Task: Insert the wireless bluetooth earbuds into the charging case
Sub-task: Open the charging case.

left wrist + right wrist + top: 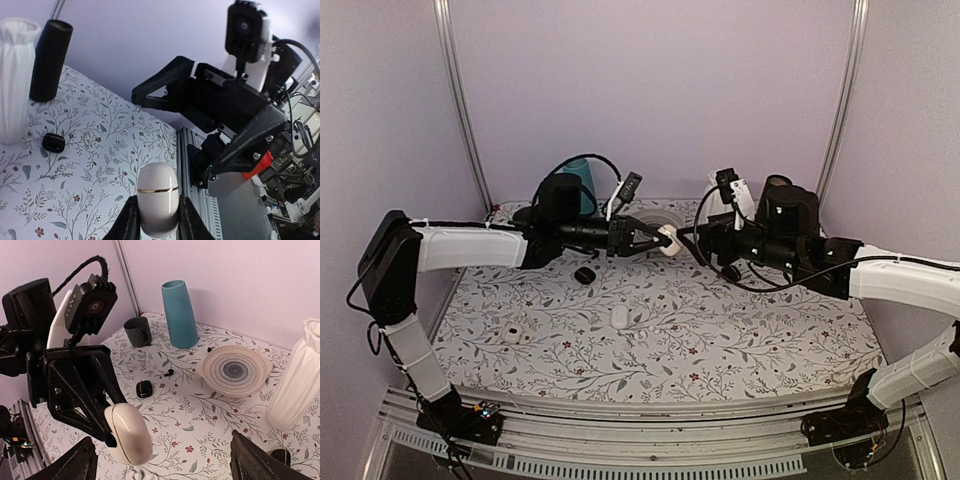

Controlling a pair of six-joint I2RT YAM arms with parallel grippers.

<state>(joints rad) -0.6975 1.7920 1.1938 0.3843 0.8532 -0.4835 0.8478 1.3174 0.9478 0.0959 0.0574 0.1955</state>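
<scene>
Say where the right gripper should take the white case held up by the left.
Probably the free rounded end of the white case, past its gold seam, coming head-on from opposite the left gripper. Its fingers pinch only the other end, leaving that half bare.

white vase (297, 380): cut by right edge | black earbud (169, 373): too small for detail

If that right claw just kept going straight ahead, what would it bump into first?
Most likely the white charging case, clamped in the left gripper. It sits just ahead of the right gripper, slightly off-centre of its open fingers, though depth is hard to judge.
</scene>
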